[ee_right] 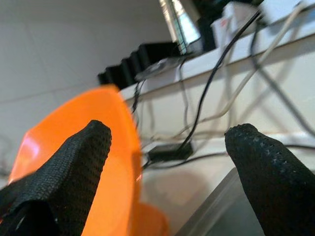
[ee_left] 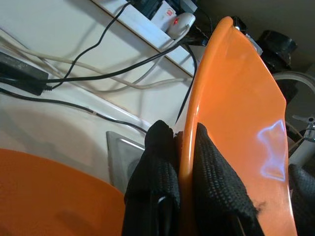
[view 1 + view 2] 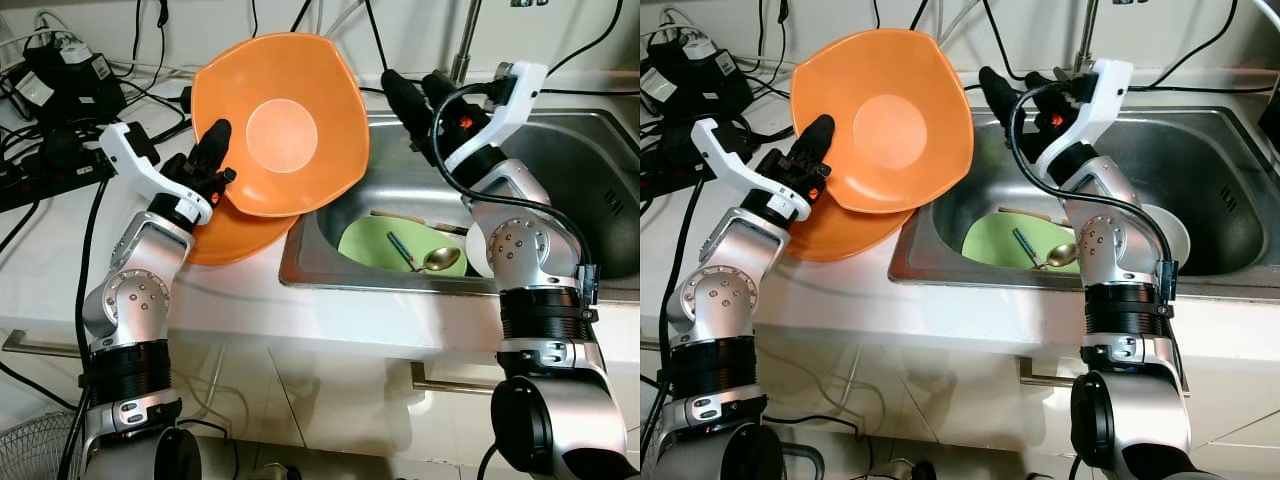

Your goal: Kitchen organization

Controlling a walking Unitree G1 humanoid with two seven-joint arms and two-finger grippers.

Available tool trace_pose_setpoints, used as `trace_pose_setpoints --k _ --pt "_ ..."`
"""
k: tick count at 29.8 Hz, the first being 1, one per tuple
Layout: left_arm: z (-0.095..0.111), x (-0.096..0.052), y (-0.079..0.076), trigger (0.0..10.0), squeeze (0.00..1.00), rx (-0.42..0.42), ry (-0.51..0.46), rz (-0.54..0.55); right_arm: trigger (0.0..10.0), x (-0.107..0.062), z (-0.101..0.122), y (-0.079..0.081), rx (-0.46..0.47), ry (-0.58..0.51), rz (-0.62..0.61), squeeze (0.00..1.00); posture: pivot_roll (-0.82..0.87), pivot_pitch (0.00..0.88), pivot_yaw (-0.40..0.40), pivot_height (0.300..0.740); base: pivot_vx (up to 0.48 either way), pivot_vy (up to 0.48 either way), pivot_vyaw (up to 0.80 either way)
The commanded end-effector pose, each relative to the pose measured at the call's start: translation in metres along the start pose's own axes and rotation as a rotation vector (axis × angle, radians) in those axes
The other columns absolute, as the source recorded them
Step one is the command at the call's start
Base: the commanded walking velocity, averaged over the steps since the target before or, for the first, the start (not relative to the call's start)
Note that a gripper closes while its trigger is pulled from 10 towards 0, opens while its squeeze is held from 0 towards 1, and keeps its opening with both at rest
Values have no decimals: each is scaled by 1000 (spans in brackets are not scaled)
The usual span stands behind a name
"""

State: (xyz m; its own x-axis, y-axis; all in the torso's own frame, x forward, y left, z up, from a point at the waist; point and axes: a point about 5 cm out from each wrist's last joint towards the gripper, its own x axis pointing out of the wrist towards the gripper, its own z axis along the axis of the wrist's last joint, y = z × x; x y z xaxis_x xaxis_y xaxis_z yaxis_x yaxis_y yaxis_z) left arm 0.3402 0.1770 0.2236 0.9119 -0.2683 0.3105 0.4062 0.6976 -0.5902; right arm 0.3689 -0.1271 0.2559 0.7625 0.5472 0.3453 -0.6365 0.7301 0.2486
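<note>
My left gripper (image 3: 218, 160) is shut on the rim of an orange plate (image 3: 282, 125), holding it tilted almost upright above the counter. A second orange plate (image 3: 235, 238) lies flat on the counter beneath it. In the left wrist view the black fingers (image 2: 157, 167) pinch the plate's edge (image 2: 236, 98) from both sides. My right gripper (image 3: 415, 95) stands open just beside the held plate's right edge, over the back left corner of the steel sink (image 3: 560, 160). The right wrist view shows the orange plate (image 1: 98, 147) near one of its fingers.
In the sink lie a green plate (image 3: 370, 245) with a gold spoon (image 3: 438, 260) and other utensils, and a white bowl (image 3: 478, 255) behind my right arm. A faucet (image 3: 462, 50) rises at the back. Power strips and cables (image 3: 60, 90) crowd the counter's left.
</note>
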Motion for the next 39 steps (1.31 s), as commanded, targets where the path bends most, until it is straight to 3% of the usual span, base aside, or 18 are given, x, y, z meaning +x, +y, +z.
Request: trace_pose_setpoints --k 1,11,12,13,14,15,16,17,23,39 --pt "7 3 -7 0 0 5 -38 -51 10000 0 -5 6 -5 37 38 0 -22 43 99 740 0 0 0" --pt "8 3 -12 0 0 0 -44 -80 10000 -1 -22 13 -3 144 95 0 -19 39 98 740 0 0 0" --pt "8 3 -13 0 0 -2 -45 -85 7686 -1 -23 13 -5 152 94 0 -19 38 98 740 0 0 0" --pt "9 3 -15 0 0 -6 -47 -95 7686 -1 -24 12 -1 159 90 0 -19 38 98 740 0 0 0" --pt "9 3 -17 0 0 -11 -48 -108 3647 -1 -25 11 1 165 84 0 -18 37 97 740 0 0 0" --pt "10 3 -22 0 0 -16 -46 -134 2078 -1 -26 9 -2 173 65 0 -18 37 96 740 0 0 0" --pt "11 3 -25 0 0 -20 -44 -152 2078 -1 -26 8 -3 178 51 0 -18 37 96 740 0 0 0" --pt "11 3 -28 0 0 -24 -41 -168 0 -1 -27 6 -1 182 39 0 -17 36 95 740 0 0 0" --pt "7 0 -39 0 0 -21 4 -248 0 0 -25 2 20 182 4 0 -16 37 93 740 0 0 0" --pt "-1 -5 -44 0 0 5 63 -296 0 1 -17 -7 -8 232 -53 0 -21 40 92 740 0 0 0"
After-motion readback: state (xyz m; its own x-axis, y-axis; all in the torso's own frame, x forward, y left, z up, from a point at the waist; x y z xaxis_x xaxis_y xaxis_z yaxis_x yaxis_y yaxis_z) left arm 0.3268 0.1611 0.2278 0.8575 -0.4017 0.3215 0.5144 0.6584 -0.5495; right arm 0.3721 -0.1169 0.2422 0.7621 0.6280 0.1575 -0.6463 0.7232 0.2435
